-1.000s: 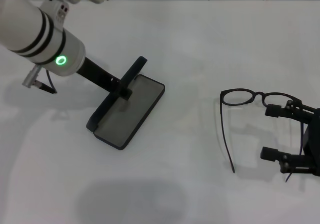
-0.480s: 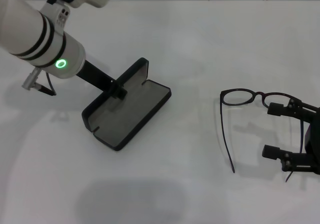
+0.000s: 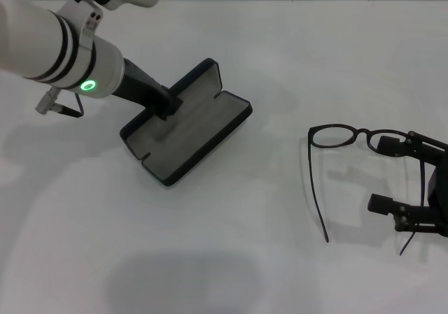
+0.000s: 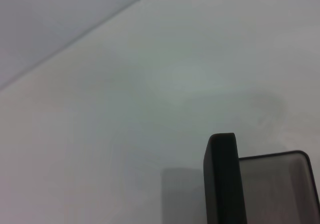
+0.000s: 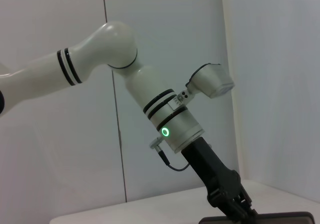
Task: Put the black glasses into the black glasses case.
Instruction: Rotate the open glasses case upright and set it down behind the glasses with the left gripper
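Note:
The black glasses case (image 3: 199, 133) lies open left of the middle of the white table, grey lining up. My left gripper (image 3: 168, 105) is shut on its raised lid at the free edge. The lid's edge (image 4: 223, 180) and lining also show in the left wrist view. The black glasses (image 3: 334, 137) lie at the right, lenses toward the far side, one temple arm pointing toward me. My right gripper (image 3: 386, 175) is open beside the glasses' right lens, one finger (image 3: 390, 146) close to the frame. The right wrist view shows the left gripper (image 5: 231, 200) over the case's edge (image 5: 272, 218).
The white table (image 3: 266, 244) carries nothing else. The left arm's white forearm (image 3: 56, 45) with a green light reaches in over the far left corner.
My left gripper has dragged the case to the right and farther away, and the lid has opened wider. My right gripper has drawn slightly to the right; the glasses have not moved.

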Available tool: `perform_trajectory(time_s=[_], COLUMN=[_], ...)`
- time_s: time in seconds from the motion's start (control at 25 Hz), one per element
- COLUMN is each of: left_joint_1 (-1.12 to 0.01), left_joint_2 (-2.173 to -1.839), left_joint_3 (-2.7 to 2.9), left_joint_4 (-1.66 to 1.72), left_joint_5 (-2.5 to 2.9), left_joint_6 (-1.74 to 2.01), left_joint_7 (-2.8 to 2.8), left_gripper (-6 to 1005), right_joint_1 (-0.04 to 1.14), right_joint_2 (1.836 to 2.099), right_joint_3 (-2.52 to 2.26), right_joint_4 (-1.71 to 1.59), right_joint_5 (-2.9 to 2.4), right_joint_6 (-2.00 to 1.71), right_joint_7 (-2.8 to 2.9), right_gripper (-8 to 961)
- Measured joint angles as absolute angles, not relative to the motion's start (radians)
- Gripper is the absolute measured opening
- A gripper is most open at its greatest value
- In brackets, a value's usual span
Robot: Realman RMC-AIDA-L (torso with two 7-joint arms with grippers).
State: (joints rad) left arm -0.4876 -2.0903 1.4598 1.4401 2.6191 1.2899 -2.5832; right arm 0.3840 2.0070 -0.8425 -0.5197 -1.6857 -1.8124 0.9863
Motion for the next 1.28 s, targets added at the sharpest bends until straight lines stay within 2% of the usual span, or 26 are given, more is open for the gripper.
perform_trajectory(time_s=[0.84, 1.28], left_joint_1=[-0.465, -0.470], left_joint_2=[-2.091, -2.091], left_joint_3=[1.495, 1.613], left_joint_4=[1.405, 1.370], left_joint_5=[2.371, 2.420], left_joint_6=[1.179, 1.110], left_joint_7=[-1.964, -1.883], left_gripper=[229, 241], right_joint_1=[0.366, 0.351], right_joint_2=[2.008, 2.007], right_joint_3=[-0.766, -0.752], right_joint_4=[-0.464, -0.452], right_joint_5=[-1.640, -1.620], right_joint_6=[-1.801, -1.800], right_joint_7=[0.958, 0.941], right_gripper=[884, 884])
